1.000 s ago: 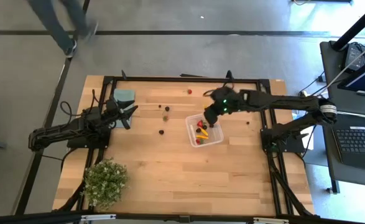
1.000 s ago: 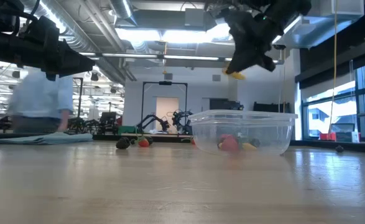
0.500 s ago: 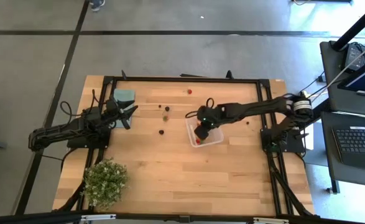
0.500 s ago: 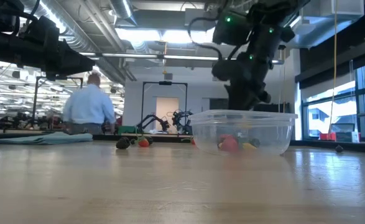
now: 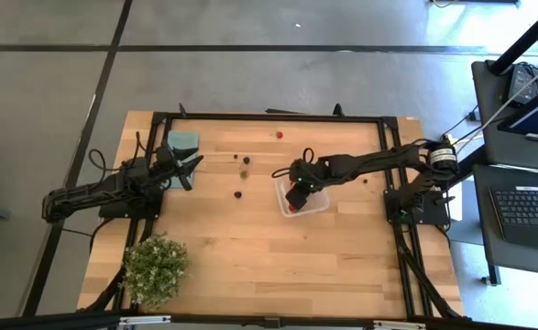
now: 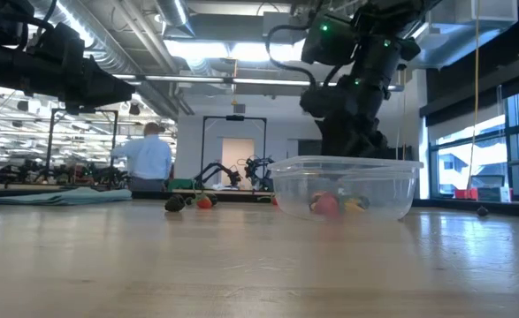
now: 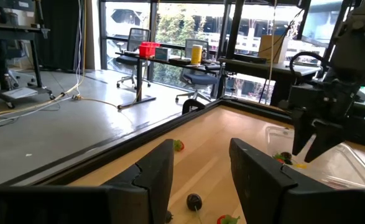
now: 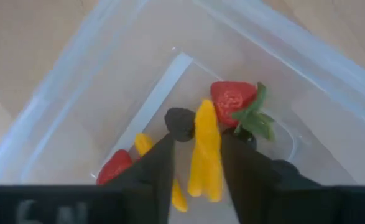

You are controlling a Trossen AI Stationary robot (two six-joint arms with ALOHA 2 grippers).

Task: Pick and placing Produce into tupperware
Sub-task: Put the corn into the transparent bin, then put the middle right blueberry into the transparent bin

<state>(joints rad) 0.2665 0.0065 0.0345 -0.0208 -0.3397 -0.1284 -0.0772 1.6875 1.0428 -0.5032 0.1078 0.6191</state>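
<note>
My right jaws [image 8: 198, 163] hang just over the tupperware [image 8: 331, 74], parted above a yellow produce piece [image 8: 206, 149] lying lengthwise below them; they do not grip it.

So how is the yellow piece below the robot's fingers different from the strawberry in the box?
The yellow piece is long and slim; the strawberry is short and plump. The yellow piece is plain yellow, while the strawberry is red with a green leafy top. The yellow piece lies below the right gripper's parted fingers; the strawberry lies on the tupperware's floor. Both are toy produce inside the tupperware.
</note>
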